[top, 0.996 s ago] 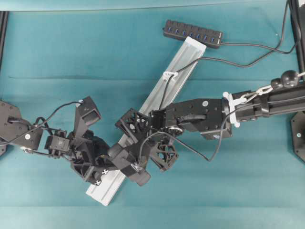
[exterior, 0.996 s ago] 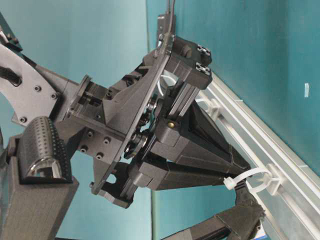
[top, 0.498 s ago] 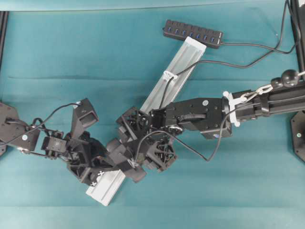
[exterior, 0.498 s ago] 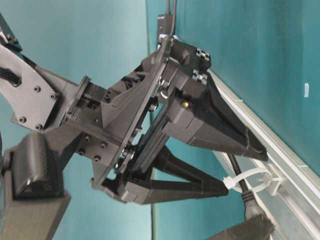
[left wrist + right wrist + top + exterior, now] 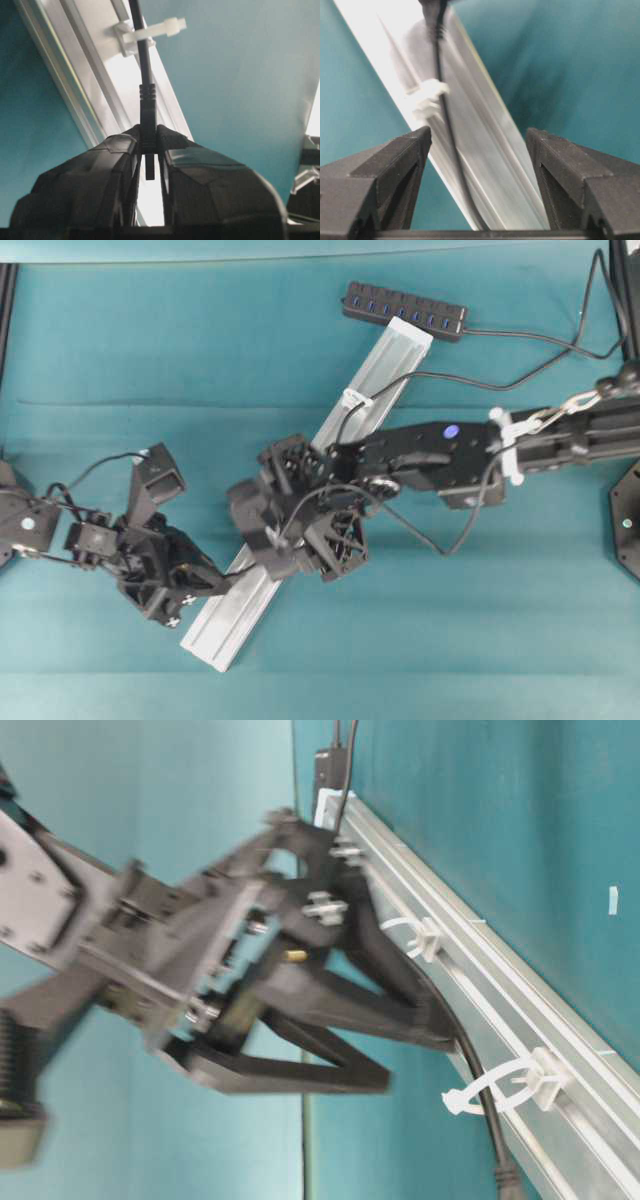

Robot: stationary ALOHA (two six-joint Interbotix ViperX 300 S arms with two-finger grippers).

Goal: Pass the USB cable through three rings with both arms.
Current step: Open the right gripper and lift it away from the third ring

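The USB cable (image 5: 430, 368) runs onto the silver rail (image 5: 385, 365) and under a white ring (image 5: 355, 398). In the left wrist view my left gripper (image 5: 148, 142) is shut on the cable's plug (image 5: 148, 107). From there the cord leads up through a ring (image 5: 150, 32). Overhead, the left gripper (image 5: 228, 583) sits at the rail's lower left part. My right gripper (image 5: 477, 137) hangs open over the rail (image 5: 490, 145), holding nothing. The cable (image 5: 444, 115) passes a ring (image 5: 427, 97) below it. From table level two rings (image 5: 425, 935) (image 5: 515, 1085) show, with the cable (image 5: 478, 1065) through the nearer one.
A black multi-port hub (image 5: 405, 310) lies at the rail's far end, its own lead trailing right. The right arm (image 5: 440, 455) crosses above the rail's middle. Teal cloth (image 5: 150, 360) covers the table.
The right gripper opened, let go of the cable and lifted back along the rail. The left gripper, still shut on the plug, moved to the left.
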